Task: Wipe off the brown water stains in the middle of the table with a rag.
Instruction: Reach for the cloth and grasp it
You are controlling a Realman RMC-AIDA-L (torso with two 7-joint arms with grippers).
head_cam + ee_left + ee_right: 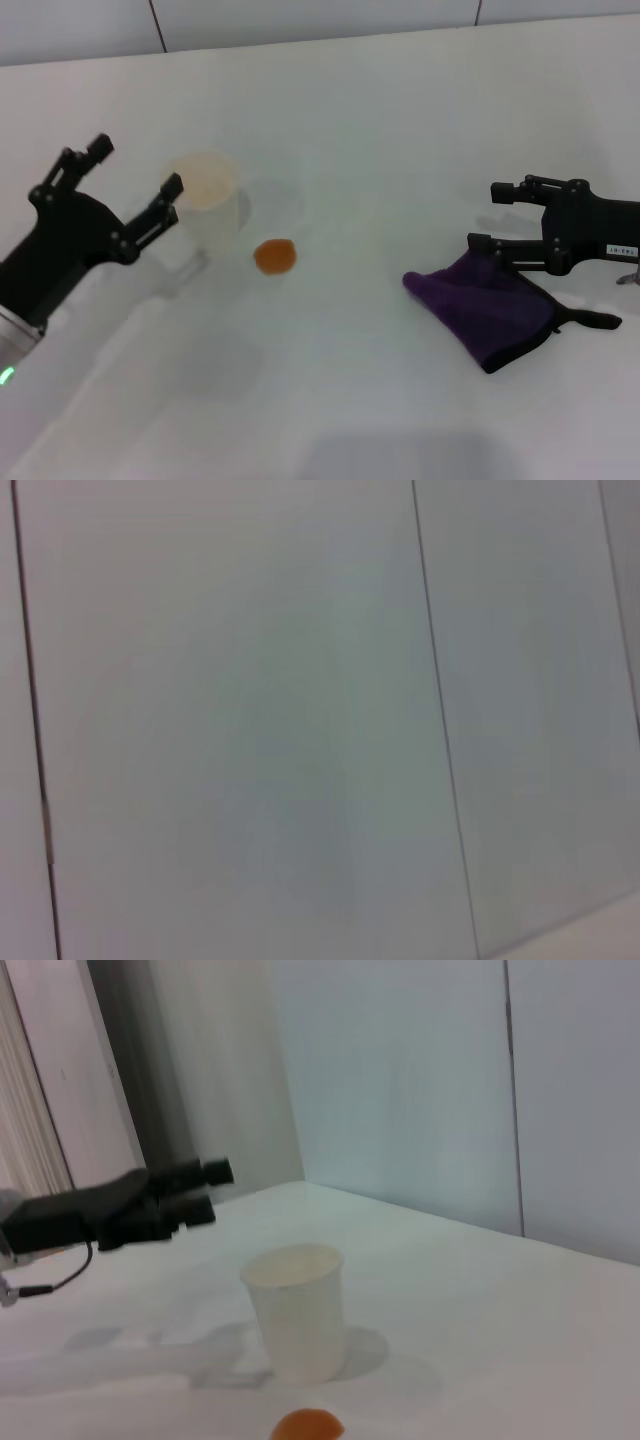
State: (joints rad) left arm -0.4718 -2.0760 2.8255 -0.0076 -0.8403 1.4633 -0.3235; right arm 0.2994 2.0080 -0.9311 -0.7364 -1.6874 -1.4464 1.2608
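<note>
The brown water stain (274, 256) is a small round orange-brown blot near the middle of the white table (360, 130); it also shows as the stain (308, 1426) in the right wrist view. The dark purple rag (490, 305) lies crumpled at the right, its black loop pointing right. My right gripper (490, 216) is open just above the rag's far edge, its lower finger close over the cloth and holding nothing. My left gripper (137, 168) is open and raised at the left, beside the cup, and appears as the left gripper (205, 1192) in the right wrist view.
A pale translucent cup (207, 205) stands upright just left of the stain, also seen as the cup (297, 1310). A panelled wall (300, 720) fills the left wrist view. The wall runs behind the table's far edge.
</note>
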